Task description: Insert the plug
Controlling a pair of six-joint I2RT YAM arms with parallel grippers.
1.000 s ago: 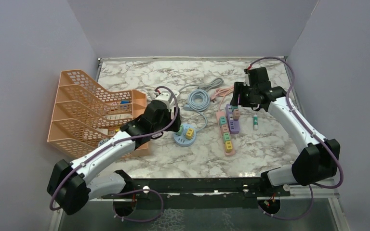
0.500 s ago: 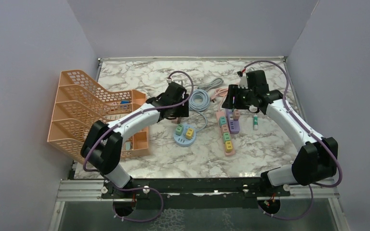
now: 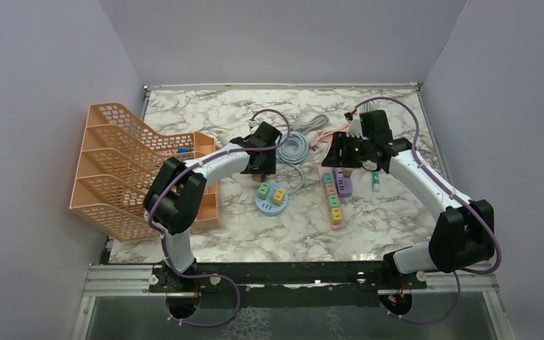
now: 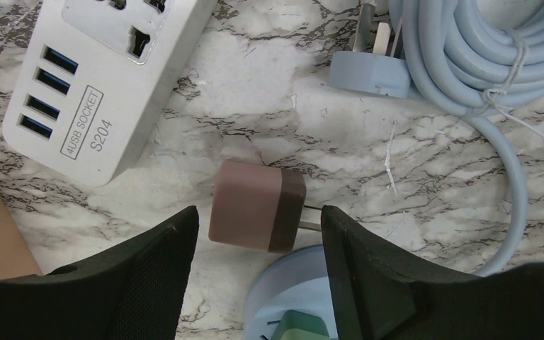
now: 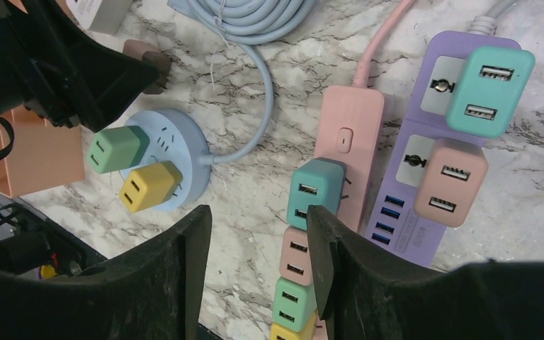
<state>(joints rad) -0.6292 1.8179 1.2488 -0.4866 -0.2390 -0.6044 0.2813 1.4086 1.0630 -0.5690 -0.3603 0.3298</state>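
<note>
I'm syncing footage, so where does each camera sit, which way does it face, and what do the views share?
Top external: above and behind the arms, facing down at the table; left arm and right arm in view.
Left wrist: on that wrist, facing down at the brown plug, framed by the open left gripper.
Right wrist: on that wrist, facing down at the pink power strip; right gripper at bottom.
Shared: round blue socket hub, all three.

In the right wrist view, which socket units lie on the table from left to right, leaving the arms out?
round blue socket hub → pink power strip → purple power strip
</note>
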